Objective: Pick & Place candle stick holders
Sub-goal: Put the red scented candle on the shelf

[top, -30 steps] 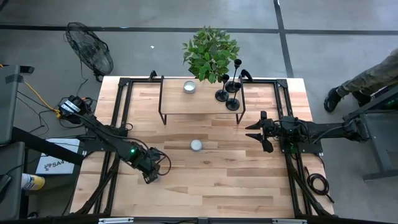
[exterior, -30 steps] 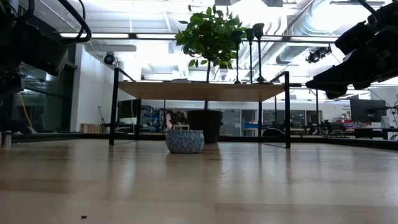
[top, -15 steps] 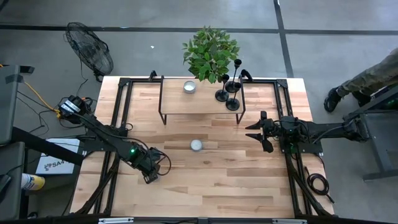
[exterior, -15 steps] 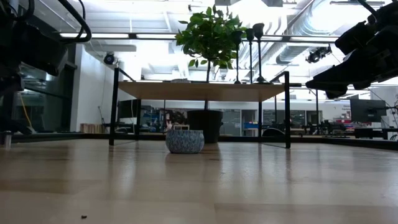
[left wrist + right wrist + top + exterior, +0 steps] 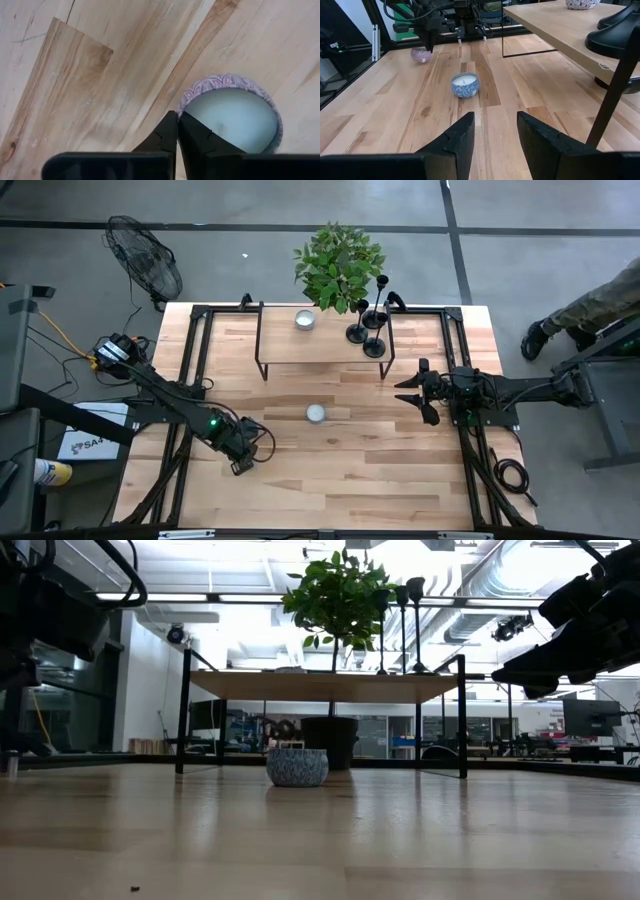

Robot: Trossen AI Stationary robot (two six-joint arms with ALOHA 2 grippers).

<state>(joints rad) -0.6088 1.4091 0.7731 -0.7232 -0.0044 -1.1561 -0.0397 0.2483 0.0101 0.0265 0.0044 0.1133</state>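
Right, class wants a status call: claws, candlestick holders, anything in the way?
Left claw shut on the rim of a pink candle, holding it. Right claw open, empty, above the table. Three candlestick holders on the shelf. Blue candle mid-table.

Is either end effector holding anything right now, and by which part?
A candle is held by its rim. The left end effector is shut on it; the right end effector is open and empty.

I see grey concrete floor (image 5: 500, 205) crossed by dark lines, a standing fan (image 5: 143, 255) off the table's far left corner, and bright ceiling lights (image 5: 230, 555) with exposed ducts (image 5: 505, 580) overhead.
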